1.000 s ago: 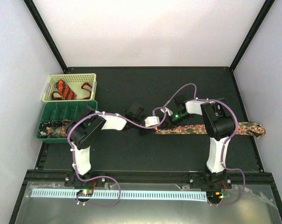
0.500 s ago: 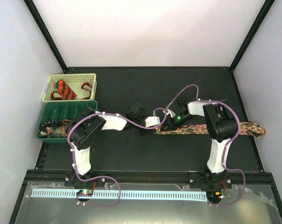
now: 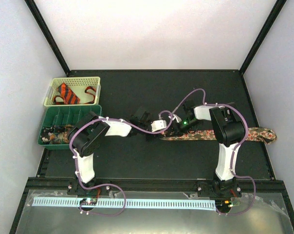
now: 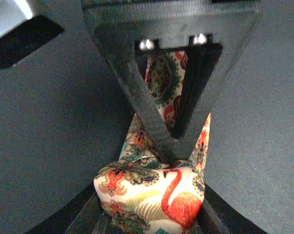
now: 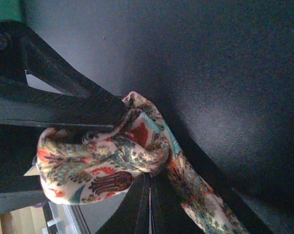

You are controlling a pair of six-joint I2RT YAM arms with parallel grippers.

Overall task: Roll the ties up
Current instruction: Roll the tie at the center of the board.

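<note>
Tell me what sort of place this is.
Probably a robot test booth: plain white walls in a black frame, a left arm and right arm bolted at the edge of a black table.

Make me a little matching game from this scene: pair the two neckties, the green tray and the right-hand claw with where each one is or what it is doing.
Things:
1. orange striped tie
2. speckled tie
3. green tray
4. right claw

Descriptions:
A. stretched along the black table
B. pinched shut on cloth
C. lying in the cream basket
D. next to the basket, on its near side

Pairs: 1-C, 2-A, 3-D, 4-B
</note>
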